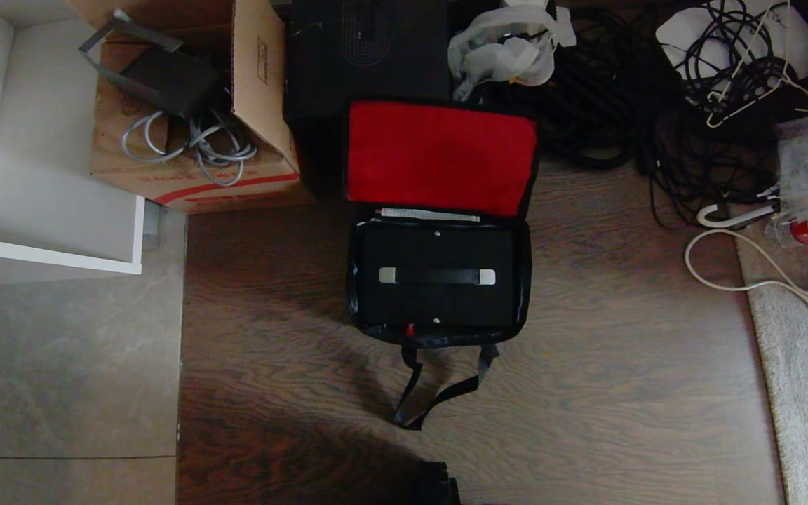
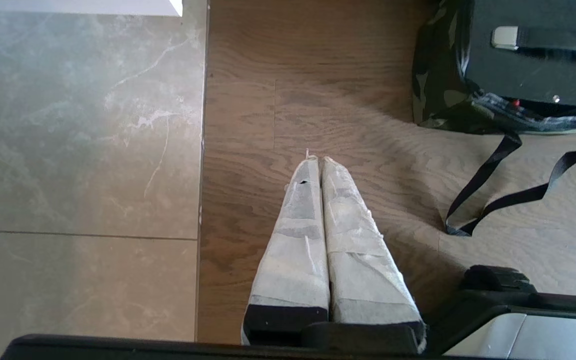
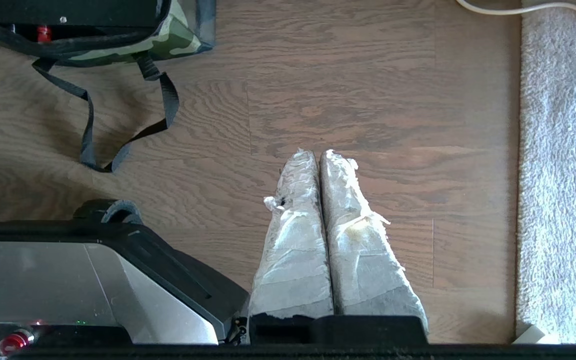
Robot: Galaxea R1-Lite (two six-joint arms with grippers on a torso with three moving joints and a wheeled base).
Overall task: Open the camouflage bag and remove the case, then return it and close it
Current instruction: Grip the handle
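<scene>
Tape-wrapped left gripper [image 2: 320,159] and right gripper [image 3: 317,152], both pressed together, empty, over brown wood floor [image 1: 621,365]. Further ahead, between them: open camouflage fabric bag [image 1: 524,270], red-lined lid [image 1: 440,158] up, black rigid case [image 1: 437,301] inside.

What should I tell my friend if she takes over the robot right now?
Left gripper: jaws shut, empty, over the wooden floor beside the bag.
Right gripper: jaws shut, empty, over the floor on the bag's other side.
The soft camouflage fabric bag is open, red-lined flap up.
The black rigid case sits inside, handle up.
Left: at least close the flap.
</scene>
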